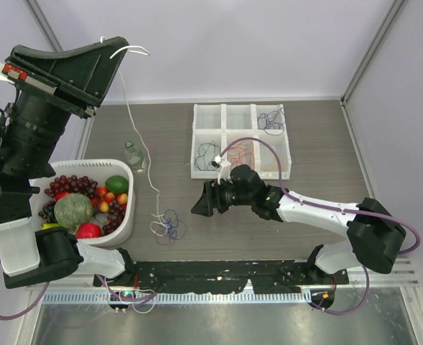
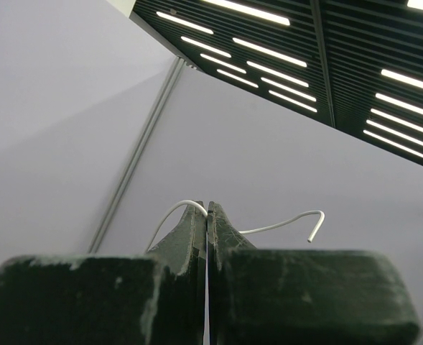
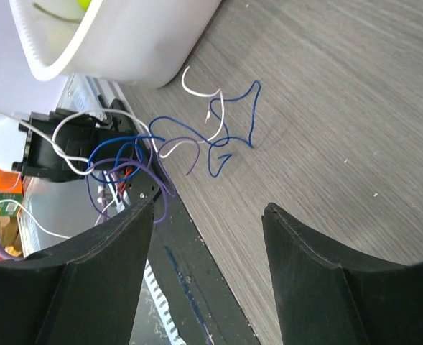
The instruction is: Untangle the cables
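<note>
Left gripper [image 1: 119,49] up high, closest to the overhead camera, well left of the white divided tray [image 1: 194,147]; its fingers are pressed fully together, pinching the white cable [image 1: 130,111] near one end; a short free end curls out past the tips.

From that grip the white cable hangs down to the wood-grain table [image 1: 319,144] left of the tray; it then runs toward the arm bases into the loose tangle [image 1: 169,226]; tangle lies on the table, well off the tray's near left corner, toward the bases; in the right wrist view it reads as blue, white and pale purple strands looped over each other; exact crossings hard to tell.

Right gripper [image 1: 202,201] just off the tray's near left corner, between tray and tangle; fingers spread wide, nothing between them, pointed at the tangle, not touching it.

Tray holds sorted strands: black cable [image 1: 207,154] in the near left compartment; red-orange cable [image 1: 241,152] in the near middle one; dark cable [image 1: 272,122] in the far right one.

White fruit basket [image 1: 128,208] sits well left of the tray, beside the tangle; grapes and other fruit inside.
</note>
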